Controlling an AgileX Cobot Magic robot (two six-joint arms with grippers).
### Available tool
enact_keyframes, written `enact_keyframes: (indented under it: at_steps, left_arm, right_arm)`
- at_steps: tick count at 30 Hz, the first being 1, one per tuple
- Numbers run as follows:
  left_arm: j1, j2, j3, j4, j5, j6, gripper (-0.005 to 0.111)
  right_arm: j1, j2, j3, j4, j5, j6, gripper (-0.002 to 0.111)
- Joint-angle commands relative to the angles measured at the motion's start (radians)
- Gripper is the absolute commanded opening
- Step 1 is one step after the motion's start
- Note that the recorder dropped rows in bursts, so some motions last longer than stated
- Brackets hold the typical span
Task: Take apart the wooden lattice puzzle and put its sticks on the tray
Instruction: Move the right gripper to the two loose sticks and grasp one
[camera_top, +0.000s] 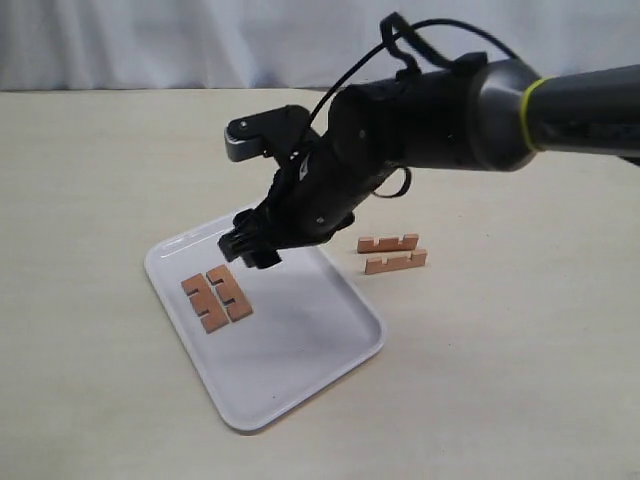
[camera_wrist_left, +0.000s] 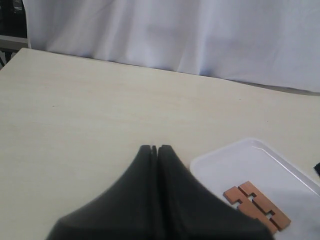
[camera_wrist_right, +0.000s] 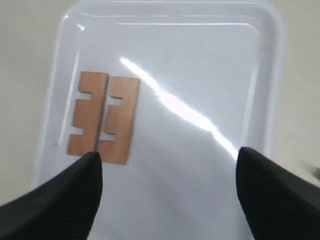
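No assembled lattice puzzle shows; only loose sticks. Two reddish-brown notched sticks (camera_top: 215, 297) lie side by side on the white tray (camera_top: 300, 375), also seen in the right wrist view as sticks (camera_wrist_right: 104, 117) on the tray (camera_wrist_right: 200, 60) and in the left wrist view as sticks (camera_wrist_left: 256, 205) on the tray (camera_wrist_left: 215, 160). Two more sticks (camera_top: 392, 253) rest on the table right of the tray. My right gripper (camera_top: 248, 248) hovers over the tray, open and empty (camera_wrist_right: 167, 160). My left gripper (camera_wrist_left: 155, 148) is shut on nothing, off to the tray's side.
The beige table (camera_top: 520, 380) spreads around the tray. A white curtain (camera_top: 200, 40) hangs behind the far edge. The right arm's dark body (camera_top: 430, 110) reaches across the middle above the table.
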Motion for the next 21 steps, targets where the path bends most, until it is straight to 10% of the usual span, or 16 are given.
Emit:
enact_keyframes:
  at_steps: [1,12,21]
  left_arm:
    - [-0.001,-0.001,0.002,0.002,-0.014,-0.006,0.0]
    - [-0.001,-0.001,0.002,0.002,-0.014,-0.006,0.0]
    - [-0.001,-0.001,0.002,0.002,-0.024,-0.006,0.0]
  right_arm:
    - [-0.006,-0.071,-0.006,-0.332,0.134,0.196,0.07]
    - [-0.162,-0.063,0.122,-0.407,0.097,0.349,0.086]
    - [-0.193,-0.059,0.201,-0.422,0.073,0.009,0.069]
